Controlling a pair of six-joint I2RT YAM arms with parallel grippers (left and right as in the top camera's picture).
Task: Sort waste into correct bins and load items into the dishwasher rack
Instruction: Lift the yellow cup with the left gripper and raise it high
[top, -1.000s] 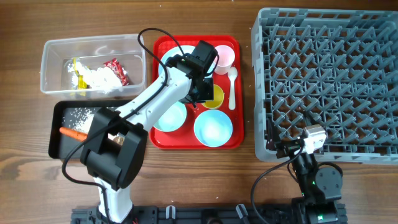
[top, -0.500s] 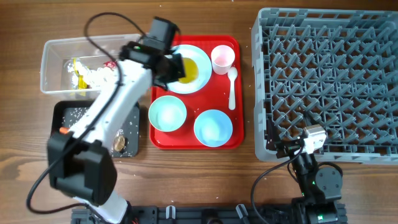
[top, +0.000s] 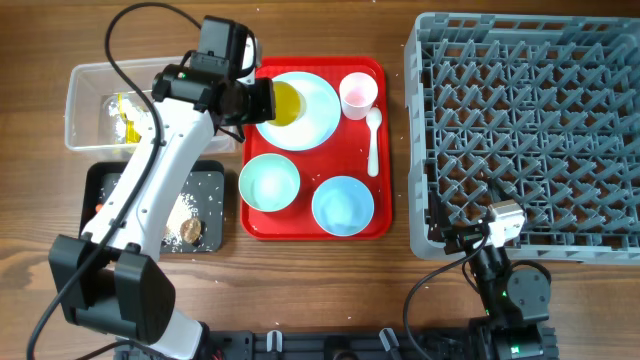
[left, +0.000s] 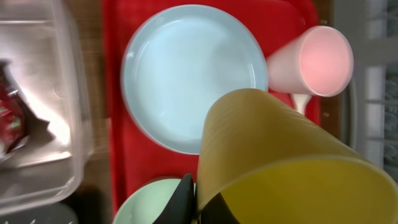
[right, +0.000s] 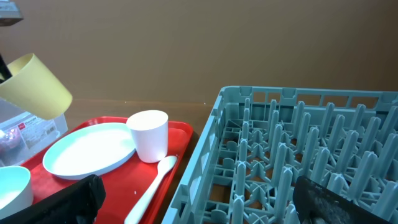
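The left gripper (top: 258, 101) is clamping the yellow cup (top: 287, 104) by its wall, tilted well off upright; whether anything is lying inside it, the views are not showing; the cup is hanging over the 9 o'clock part of the light blue plate (top: 318, 118) on the red tray (top: 384, 160), with the clear bin (top: 92, 72) just beyond at 9 o'clock. The step looks like either emptying the cup or carrying it to the rack (top: 530, 130) far off at 3 o'clock. If emptying, the mouth should be passing fully over the bin's wall before tipping further, so nothing is landing on the plate or table. If carrying, the arm should be travelling high, clearing the pink cup (top: 358, 92) and the spoon (top: 373, 140) at 3 o'clock, then lowering the cup mouth down between pegs. The right gripper (top: 447, 236) is resting wide apart and empty by the rack's 7 o'clock corner.
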